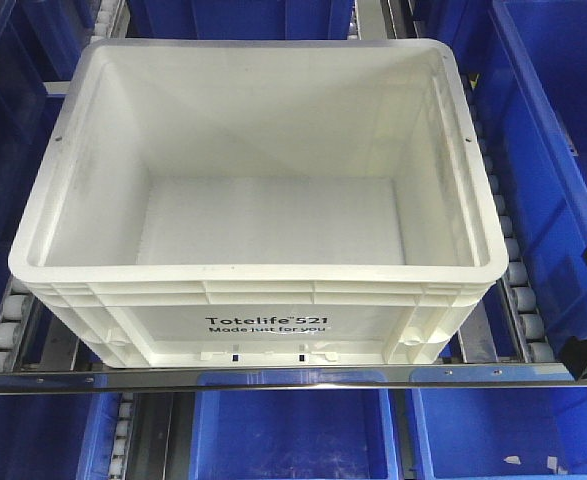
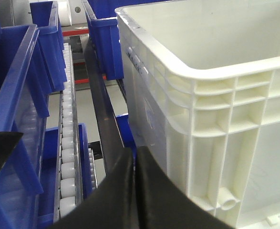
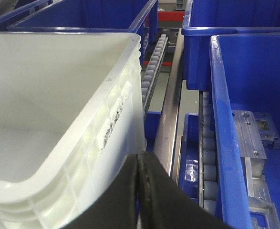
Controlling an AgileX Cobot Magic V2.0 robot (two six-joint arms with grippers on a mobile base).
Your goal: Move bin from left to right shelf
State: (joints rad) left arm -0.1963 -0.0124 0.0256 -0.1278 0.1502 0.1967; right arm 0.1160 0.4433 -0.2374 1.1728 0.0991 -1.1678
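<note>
**Op:** Big white rectangular plastic crate (image 1: 258,205) w/ ribbed rim fills the front cam, dead centre. Black "Totelife 521 Made just for you" print faces me at 6 o'clock. It sits on the grey roller tracks (image 1: 518,290) of the shelf, nothing inside that I can see.

**Sup:** What's around it?

**Op:** Blue plastic bins (image 1: 563,150) at 3, 9 and 12 o'clock, more below at 6. Metal front rail (image 1: 273,378) runs across just under the crate.

**Sup:** Arms?

**Op:** Left wrist cam: left gripper (image 2: 135,191) w/ black fingers pressed together, nothing between them, still well short of the crate, out in front and to its left. Right wrist cam mirrors that: right gripper (image 3: 139,195) also clamped tight on nothing, off to the crate's right with a wide gap. Neither is touching the plastic.

**Sup:** How will it handle?

**Op:** My guess: stiff moulded shell, empty so prob light, but wide & bulky, so a two-arm job. Walls look smooth, prob slippery; closed fingers squeezing flat sides could slide. Ribbed rim is the better purchase: get under the lip at 3 and 9, press inward evenly, lift level.

**Sup:** Risks?

**Op:** Uneven squeeze could tilt it or catch the neighbouring blue bin at 3. Rollers mean it may creep fwd once nudged.
</note>
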